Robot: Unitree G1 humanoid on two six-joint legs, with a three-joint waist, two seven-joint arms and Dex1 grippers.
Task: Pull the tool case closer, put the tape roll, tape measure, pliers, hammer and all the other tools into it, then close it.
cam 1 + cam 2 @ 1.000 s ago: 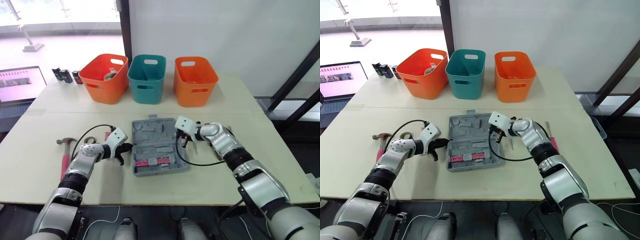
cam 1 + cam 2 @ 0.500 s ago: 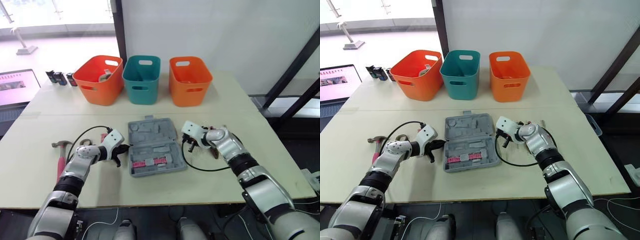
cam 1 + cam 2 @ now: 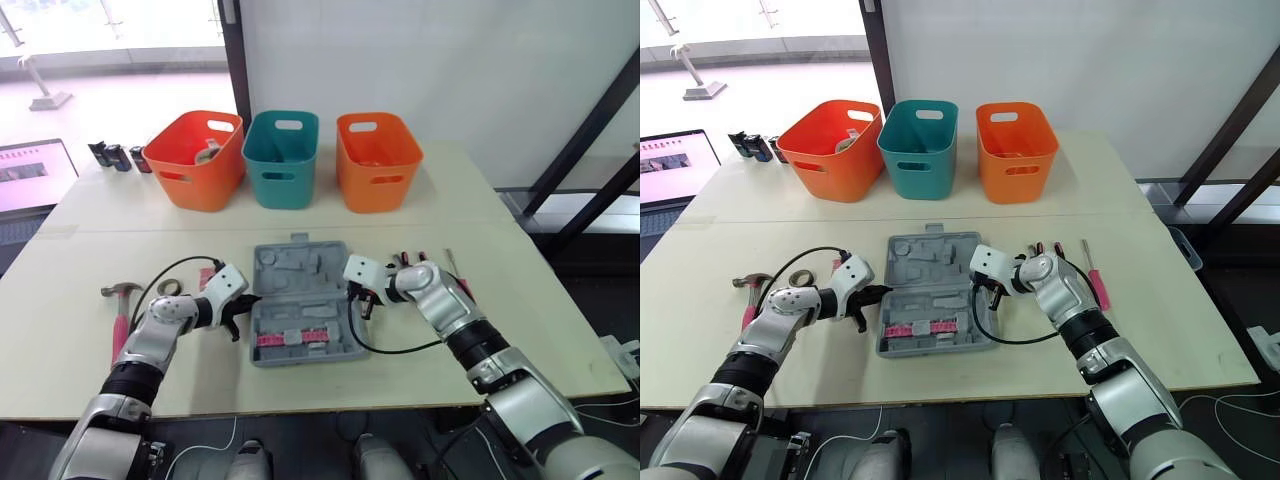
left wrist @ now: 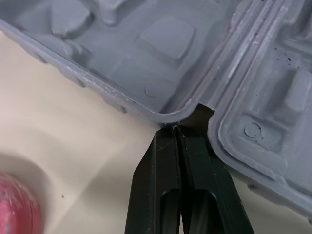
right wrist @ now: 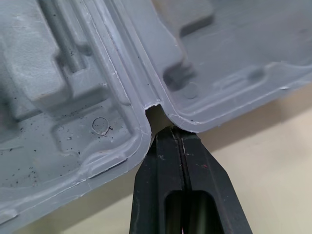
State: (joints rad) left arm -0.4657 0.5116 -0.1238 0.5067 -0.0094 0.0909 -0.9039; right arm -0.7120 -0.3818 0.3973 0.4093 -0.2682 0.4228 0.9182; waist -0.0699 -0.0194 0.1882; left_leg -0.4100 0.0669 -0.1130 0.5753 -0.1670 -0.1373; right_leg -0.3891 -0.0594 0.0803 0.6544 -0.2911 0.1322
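Observation:
The grey tool case point(image 3: 300, 300) lies open in the middle of the table, with a pink strip of bits point(image 3: 290, 337) in its near half. My left gripper point(image 3: 243, 304) is shut, its tips point(image 4: 175, 127) in the hinge notch on the case's left side. My right gripper point(image 3: 360, 300) is shut too, its tips point(image 5: 178, 129) in the notch on the right side. The pink-handled hammer point(image 3: 122, 312), the tape roll point(image 3: 170, 287) and a red tape measure point(image 3: 208, 276) lie left of the case. Pliers point(image 3: 1045, 248) and a pink-handled screwdriver point(image 3: 1095, 280) lie to its right.
Two orange baskets point(image 3: 195, 160) point(image 3: 377, 160) and a teal one point(image 3: 283, 158) stand in a row at the back. Small dark items point(image 3: 118, 155) and a laptop point(image 3: 30, 175) sit at the far left. Black cables loop beside both wrists.
The view has shifted. My right gripper swung out from the case's right side and came back against it. The case has slid a little toward me and to the left.

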